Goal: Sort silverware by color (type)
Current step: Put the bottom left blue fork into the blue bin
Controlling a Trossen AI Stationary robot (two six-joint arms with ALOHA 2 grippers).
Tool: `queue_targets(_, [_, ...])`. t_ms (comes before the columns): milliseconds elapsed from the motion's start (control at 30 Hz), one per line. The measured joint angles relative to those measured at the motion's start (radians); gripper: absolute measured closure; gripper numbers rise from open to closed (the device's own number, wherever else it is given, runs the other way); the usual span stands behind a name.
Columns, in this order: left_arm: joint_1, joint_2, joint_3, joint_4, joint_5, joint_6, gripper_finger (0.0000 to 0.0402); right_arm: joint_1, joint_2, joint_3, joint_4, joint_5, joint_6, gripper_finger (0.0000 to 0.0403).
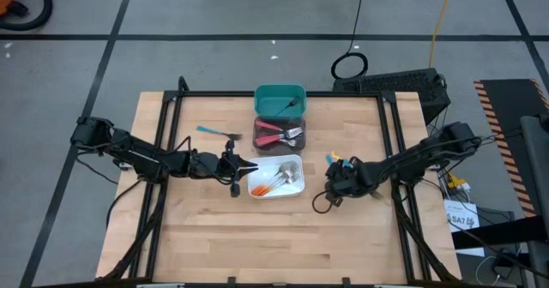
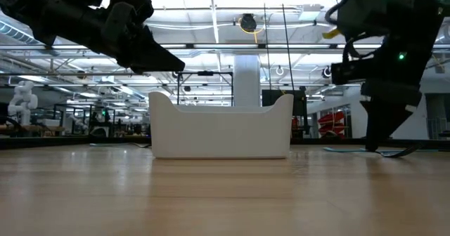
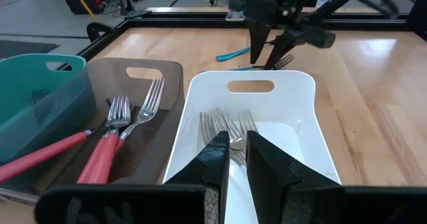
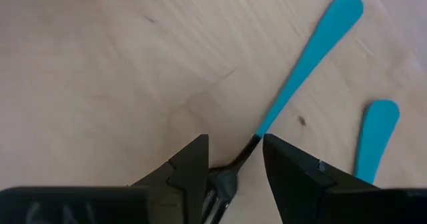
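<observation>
While flat, blue fork [image 4: 293, 84] seemingly points its handle away from right gripper [image 4: 233, 174].

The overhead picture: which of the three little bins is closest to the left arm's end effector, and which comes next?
From the left end effector:
1. White bin, right beside it, nearest the table's front.
2. Dark bin, the middle one, holding red-handled forks.
3. Teal bin, farthest, at the table's back edge.

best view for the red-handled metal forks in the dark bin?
Left wrist view: the red-handled metal forks lie close and large in the dark translucent bin, tines and handles distinct. The high view shows them only small. The low and right wrist views don't show them.
</observation>
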Motion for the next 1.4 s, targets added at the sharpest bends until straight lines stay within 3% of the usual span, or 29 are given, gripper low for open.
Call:
queue_targets(367, [0.0, 0.0, 0.0, -0.012, 0.0, 0.0, 0.0348, -0.041, 0.072, 0.004, 0.041, -0.048, -0.024, 0.0279])
queue_targets(767, [0.0, 0.0, 0.0, -0.014, 0.0, -0.001, 0.0348, -0.066, 0.075, 0.003, 0.072, -0.065, -0.061, 0.0391])
queue_targets(1400, [0.0, 0.0, 0.0, -0.015, 0.0, -0.008, 0.0348, -0.068, 0.029, -0.003, 0.086, -0.048, -0.134, 0.0401])
